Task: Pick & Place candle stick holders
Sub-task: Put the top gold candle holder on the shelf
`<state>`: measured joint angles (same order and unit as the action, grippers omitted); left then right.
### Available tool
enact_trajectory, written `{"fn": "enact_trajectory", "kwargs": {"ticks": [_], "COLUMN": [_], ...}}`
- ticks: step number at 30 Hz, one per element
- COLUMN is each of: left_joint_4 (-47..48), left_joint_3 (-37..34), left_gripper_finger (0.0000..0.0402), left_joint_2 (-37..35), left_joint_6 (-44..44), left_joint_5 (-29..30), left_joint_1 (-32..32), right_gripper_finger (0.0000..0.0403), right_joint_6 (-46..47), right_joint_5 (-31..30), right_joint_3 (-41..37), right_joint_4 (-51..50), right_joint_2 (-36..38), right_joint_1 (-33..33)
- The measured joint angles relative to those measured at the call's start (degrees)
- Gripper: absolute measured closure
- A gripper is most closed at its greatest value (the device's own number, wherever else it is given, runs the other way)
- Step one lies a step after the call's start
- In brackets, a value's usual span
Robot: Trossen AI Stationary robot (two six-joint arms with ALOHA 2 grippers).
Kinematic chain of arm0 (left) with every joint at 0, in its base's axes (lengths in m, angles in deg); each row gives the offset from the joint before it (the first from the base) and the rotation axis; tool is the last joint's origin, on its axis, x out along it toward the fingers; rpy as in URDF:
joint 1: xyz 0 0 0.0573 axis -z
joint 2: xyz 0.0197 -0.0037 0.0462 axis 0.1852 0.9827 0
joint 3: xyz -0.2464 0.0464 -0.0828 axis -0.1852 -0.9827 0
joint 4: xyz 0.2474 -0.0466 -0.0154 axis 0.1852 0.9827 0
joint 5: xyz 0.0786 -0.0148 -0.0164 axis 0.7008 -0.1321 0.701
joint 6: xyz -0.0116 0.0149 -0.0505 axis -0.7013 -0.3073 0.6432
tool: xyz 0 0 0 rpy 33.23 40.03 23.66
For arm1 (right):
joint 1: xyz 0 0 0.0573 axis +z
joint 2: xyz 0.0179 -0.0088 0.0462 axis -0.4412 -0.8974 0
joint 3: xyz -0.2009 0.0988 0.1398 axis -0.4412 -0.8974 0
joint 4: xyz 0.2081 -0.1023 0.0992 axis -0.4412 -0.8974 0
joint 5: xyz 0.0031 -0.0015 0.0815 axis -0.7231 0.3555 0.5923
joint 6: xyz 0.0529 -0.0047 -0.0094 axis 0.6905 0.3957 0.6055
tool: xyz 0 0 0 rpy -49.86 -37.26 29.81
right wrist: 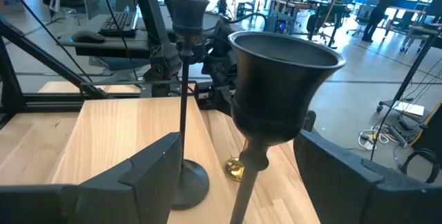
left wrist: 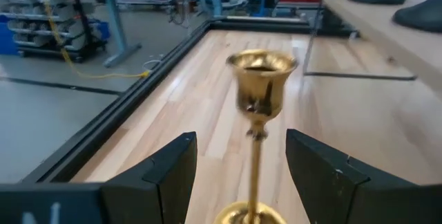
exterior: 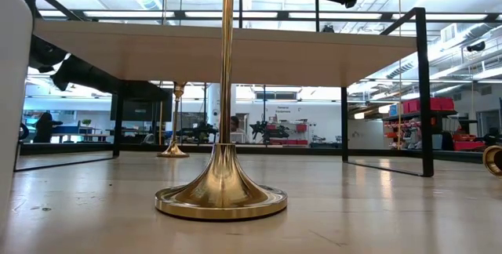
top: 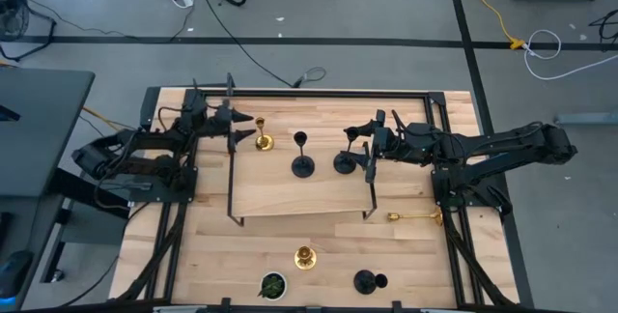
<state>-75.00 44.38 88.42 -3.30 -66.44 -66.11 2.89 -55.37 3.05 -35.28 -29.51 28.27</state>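
Grippers gape, holding nothing: left gripper [left wrist: 238, 175] straddles a gold holder [top: 263, 142], right gripper [right wrist: 235, 172] a black holder [top: 345, 162]; four holders remain.

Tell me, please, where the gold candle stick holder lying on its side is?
In the high view, the tipped gold holder lies at the table's right edge, just below the right arm's base.

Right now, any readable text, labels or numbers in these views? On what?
None readable.
Wall sign in the room behind the table, low view: lettering too small to read.
Pale marks on the left pincer housing, left wrist view: cut off, unreadable.
Candle stick holders: no markings seen.
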Motion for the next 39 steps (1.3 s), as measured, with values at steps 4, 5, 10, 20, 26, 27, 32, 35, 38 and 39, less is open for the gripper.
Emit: {"fn": "enact_trajectory", "kwargs": {"ticks": [4,5,10,20,26,27,32,35,38,39], "left_joint_4": [0.5,1.3,5.2,5.5,5.4,5.4,6.0,6.4,6.4,6.3], "left_joint_3": [1.9,2.6,5.4,9.2,12.4,12.6,12.6,12.6,12.6,12.6], "left_gripper_finger": [0.0180,0.0180,0.0180,0.0180,0.0190,0.0197,0.0271,0.0341,0.0377,0.0377], "left_joint_2": [0.0,0.0,0.2,9.3,13.7,14.3,15.4,15.4,15.4,15.4], "left_joint_6": [0.4,0.4,0.5,0.6,0.6,0.6,0.6,0.4,0.3,0.4], "left_joint_5": [-1.2,-1.2,-2.4,-2.5,-2.8,-3.3,-4.1,-4.1,-3.6,-3.1], "left_joint_1": [0.0,0.0,0.3,2.9,4.0,4.0,4.1,4.1,4.0,4.1], "right_gripper_finger": [0.0124,0.0124,0.0124,0.0124,0.0124,0.0124,0.0124,0.0124,0.0124,0.0124], "right_joint_6": [0.0,0.0,0.3,0.1,0.1,0.1,0.1,0.1,0.1,0.1], "right_joint_5": [0.0,0.0,0.0,0.0,0.0,0.0,0.0,0.0,0.0,0.0], "right_joint_3": [0.0,0.0,0.0,0.0,0.0,0.0,0.0,0.0,0.0,0.0], "right_joint_4": [0.0,0.0,0.0,0.0,-0.1,-0.1,-0.1,-0.1,-0.1,-0.1], "right_joint_2": [0.0,0.0,0.0,0.0,0.0,0.0,0.0,0.0,0.0,0.0], "right_joint_1": [0.0,0.0,0.0,0.0,0.0,0.0,0.0,0.0,0.0,0.0]}}
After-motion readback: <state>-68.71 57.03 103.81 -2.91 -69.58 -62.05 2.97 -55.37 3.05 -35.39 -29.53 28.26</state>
